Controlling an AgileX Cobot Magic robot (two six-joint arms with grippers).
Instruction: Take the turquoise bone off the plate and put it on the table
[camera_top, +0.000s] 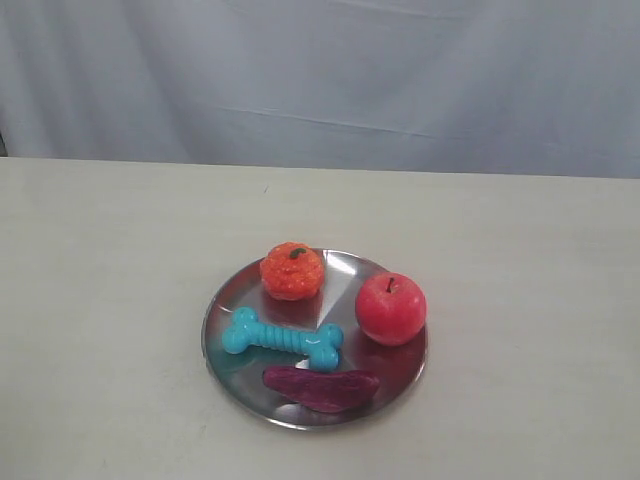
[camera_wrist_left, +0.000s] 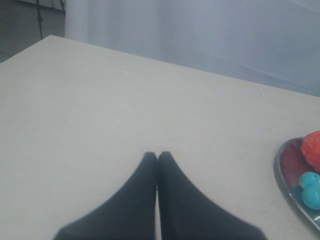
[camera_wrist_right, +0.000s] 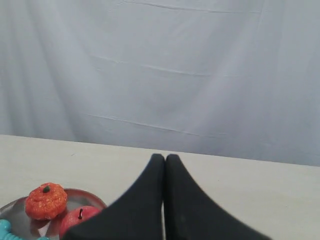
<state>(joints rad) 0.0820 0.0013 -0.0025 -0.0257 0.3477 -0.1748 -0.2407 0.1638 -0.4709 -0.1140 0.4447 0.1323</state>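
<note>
The table (camera_top: 100, 300) is bare over most of its width. The plate (camera_top: 340, 270) sits close to its near edge, about midway between the left and right edges.

Neither arm shows in the exterior view. The left gripper (camera_wrist_left: 157, 156) hangs above bare tabletop on the left-edge side of the plate, its fingers pressed together and holding nothing. The right gripper (camera_wrist_right: 165, 159) is likewise closed and empty, on the right-edge side.

On the plate, the apple (camera_top: 390, 308) stands toward the right edge and the orange pumpkin (camera_top: 292, 270) toward the far edge. The purple piece (camera_top: 320, 387) lies nearest the near edge.

The turquoise bone (camera_top: 281, 339) lies on the plate between pumpkin and purple piece, its shaft running roughly along the near edge.

The pick-up has not begun. The right arm is the one to use, since it is already moving. It should spread its fingers first, descend over the ribbed shaft with the fingers straddling it, and stay clear of the purple piece just beside the bone. It should then lift above the rim before carrying the bone to bare table toward the left edge
</note>
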